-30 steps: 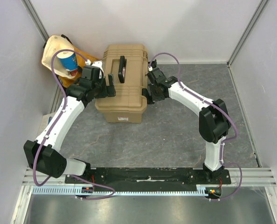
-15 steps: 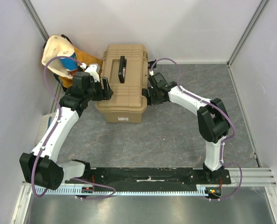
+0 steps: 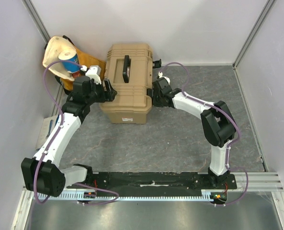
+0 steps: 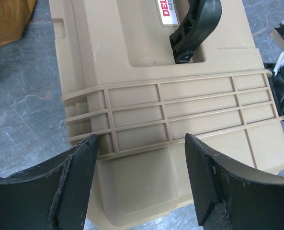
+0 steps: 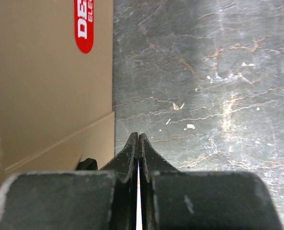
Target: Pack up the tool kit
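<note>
The tan toolbox (image 3: 127, 84) stands closed at the back middle of the floor, its black handle (image 3: 126, 68) on the lid. My left gripper (image 3: 108, 89) is open at the box's left end; in the left wrist view its jaws (image 4: 139, 158) stand apart over the ribbed lid edge (image 4: 180, 110) and hold nothing. My right gripper (image 3: 154, 98) is shut and empty, pressed beside the box's right end; the right wrist view shows its tips (image 5: 139, 136) next to the tan wall (image 5: 46, 72). Hammer, screwdriver, yellow-handled tool and knife are out of view.
A yellow-cream cloth bag (image 3: 60, 55) with a blue-white can (image 3: 71, 62) in it lies at the back left, against the left wall. White walls close the left, back and right sides. The grey floor (image 3: 180, 139) runs in front of the box.
The toolbox has shifted and now sits squarer, its handle standing up from the lid. My left gripper stayed at the box's left end. My right gripper moved slightly down along the right end.
</note>
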